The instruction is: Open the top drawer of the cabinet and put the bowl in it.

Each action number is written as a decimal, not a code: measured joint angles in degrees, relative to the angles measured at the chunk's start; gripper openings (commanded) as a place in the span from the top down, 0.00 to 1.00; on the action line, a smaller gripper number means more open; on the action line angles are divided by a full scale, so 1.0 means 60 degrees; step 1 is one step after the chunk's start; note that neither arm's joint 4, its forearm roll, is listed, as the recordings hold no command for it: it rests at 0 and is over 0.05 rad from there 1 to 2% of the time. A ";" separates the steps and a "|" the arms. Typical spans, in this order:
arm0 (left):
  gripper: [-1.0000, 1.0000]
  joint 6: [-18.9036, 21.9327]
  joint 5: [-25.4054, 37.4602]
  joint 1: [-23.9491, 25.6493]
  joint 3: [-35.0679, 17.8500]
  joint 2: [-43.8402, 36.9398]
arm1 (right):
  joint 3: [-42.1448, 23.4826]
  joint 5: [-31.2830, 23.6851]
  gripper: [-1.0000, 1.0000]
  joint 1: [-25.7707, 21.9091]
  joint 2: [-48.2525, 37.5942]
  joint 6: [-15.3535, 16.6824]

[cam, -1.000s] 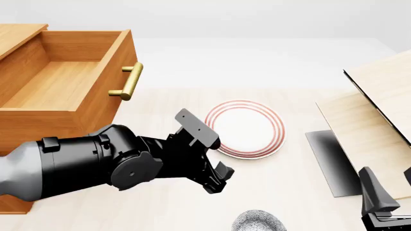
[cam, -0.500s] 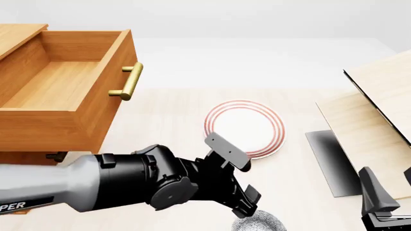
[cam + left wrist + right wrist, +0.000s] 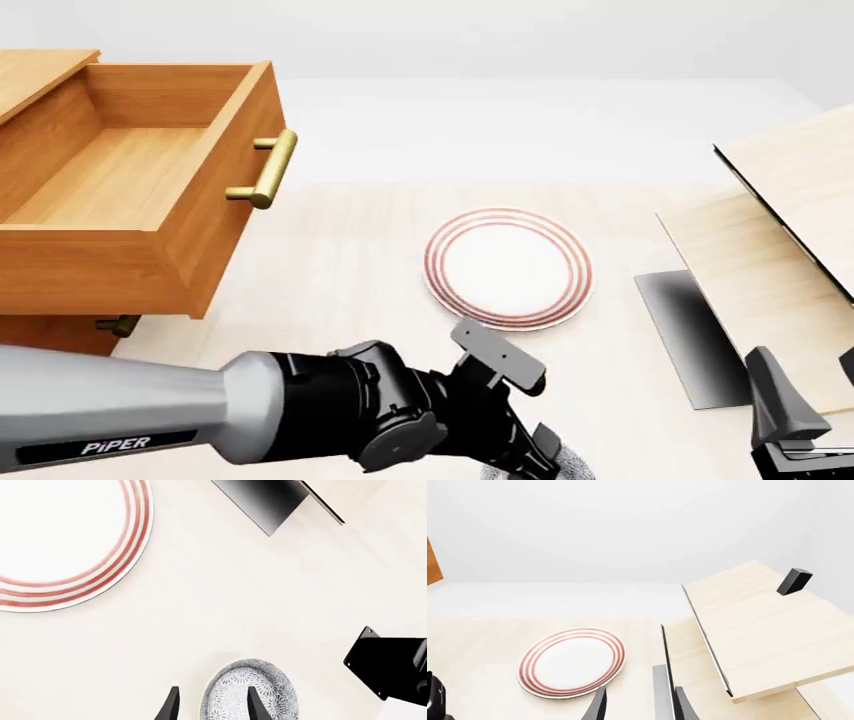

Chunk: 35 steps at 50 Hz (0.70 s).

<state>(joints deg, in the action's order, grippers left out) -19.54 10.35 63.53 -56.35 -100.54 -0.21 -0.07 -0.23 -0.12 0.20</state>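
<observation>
The cabinet (image 3: 40, 70) stands at the far left with its top drawer (image 3: 134, 170) pulled out and empty, brass handle (image 3: 267, 170) facing right. The speckled bowl (image 3: 250, 690) sits on the table near the front edge; in the front view only a sliver of it (image 3: 577, 468) shows behind my left arm. My left gripper (image 3: 212, 706) is open and straddles the bowl's rim, one fingertip (image 3: 252, 702) over the bowl's inside, the other outside. My right gripper (image 3: 639, 706) is open and empty, low at the front right (image 3: 787, 440).
A white plate with red rings (image 3: 509, 268) lies mid-table, beyond the bowl. A pale panelled wooden thing with a black edge (image 3: 787, 230) fills the right side. A lower drawer's handle (image 3: 118, 325) peeks out under the open drawer.
My left arm has swung from beside the plate toward the front edge and come down over the bowl, now covering most of it. The right arm has not moved.
</observation>
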 measured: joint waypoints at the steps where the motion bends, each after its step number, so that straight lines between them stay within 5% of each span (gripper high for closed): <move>1: 0.00 -0.0038 -0.0008 0.0019 -0.0002 -0.0031 | 0.0000 0.0000 0.00 0.0000 0.0000 0.0000; 35: 0.00 -0.0703 -0.0147 0.0183 0.0115 -0.0682 | 0.0000 0.0000 0.00 0.0000 0.0000 0.0000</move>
<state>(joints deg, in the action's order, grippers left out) -23.76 9.46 64.63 -55.66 -104.63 -0.21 -0.07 -0.23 -0.12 0.20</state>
